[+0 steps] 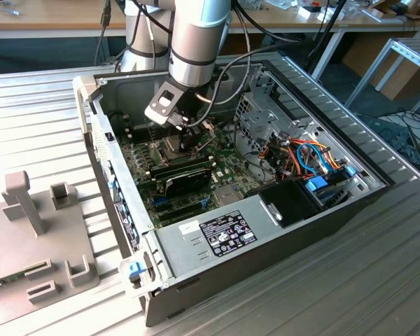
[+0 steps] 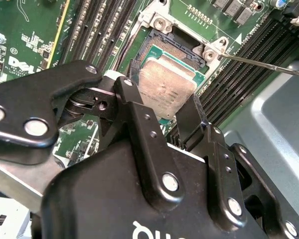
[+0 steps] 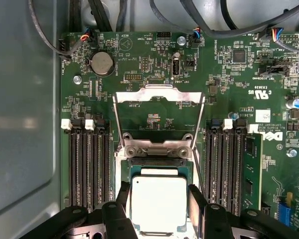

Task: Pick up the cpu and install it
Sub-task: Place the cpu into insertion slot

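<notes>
The cpu (image 3: pixel 158 201), a flat square chip with a dull silver top, lies level right over the open socket (image 3: pixel 159 162) on the green motherboard (image 3: pixel 269 109). My gripper (image 3: pixel 159 195) stands over it, one black finger against each of two opposite edges, opening around the chip. In the second wrist view the cpu (image 2: pixel 167 87) shows between the same fingers (image 2: pixel 131 102) of the gripper (image 2: pixel 162 107). The hinged metal socket frame (image 3: pixel 159 92) is swung fully open beyond the socket. In the exterior view the gripper (image 1: pixel 189 134) reaches down inside the computer case (image 1: pixel 91 115).
Rows of memory slots (image 3: pixel 89 164) run on both sides of the socket. A thin socket lever (image 2: pixel 269 65) sticks out beside it. A black oblong module (image 1: pixel 185 175) lies close to the gripper, with a power supply (image 1: pixel 217 234), drive cage (image 1: pixel 266 112) and coloured cables (image 1: pixel 308 157) around it.
</notes>
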Robot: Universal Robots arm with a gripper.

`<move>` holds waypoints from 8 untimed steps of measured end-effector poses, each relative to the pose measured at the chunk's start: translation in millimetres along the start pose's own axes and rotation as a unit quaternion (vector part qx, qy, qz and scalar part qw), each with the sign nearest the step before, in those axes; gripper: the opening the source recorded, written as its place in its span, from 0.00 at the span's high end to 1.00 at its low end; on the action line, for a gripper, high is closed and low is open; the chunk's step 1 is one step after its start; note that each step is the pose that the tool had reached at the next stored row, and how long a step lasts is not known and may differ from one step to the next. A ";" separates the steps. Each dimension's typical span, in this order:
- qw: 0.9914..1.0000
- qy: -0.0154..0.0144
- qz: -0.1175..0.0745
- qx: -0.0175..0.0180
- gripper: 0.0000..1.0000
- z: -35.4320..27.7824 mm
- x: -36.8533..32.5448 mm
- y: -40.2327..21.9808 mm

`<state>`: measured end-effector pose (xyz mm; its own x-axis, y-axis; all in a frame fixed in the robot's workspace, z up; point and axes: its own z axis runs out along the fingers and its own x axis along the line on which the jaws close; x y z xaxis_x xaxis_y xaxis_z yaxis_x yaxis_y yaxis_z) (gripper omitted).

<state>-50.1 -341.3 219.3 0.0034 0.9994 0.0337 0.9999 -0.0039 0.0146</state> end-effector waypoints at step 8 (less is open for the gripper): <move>1.000 0.000 0.000 0.000 0.45 1.4 0.1 0.0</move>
<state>-50.1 -341.1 217.9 0.0034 0.9994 0.0343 0.9999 -0.0040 0.0149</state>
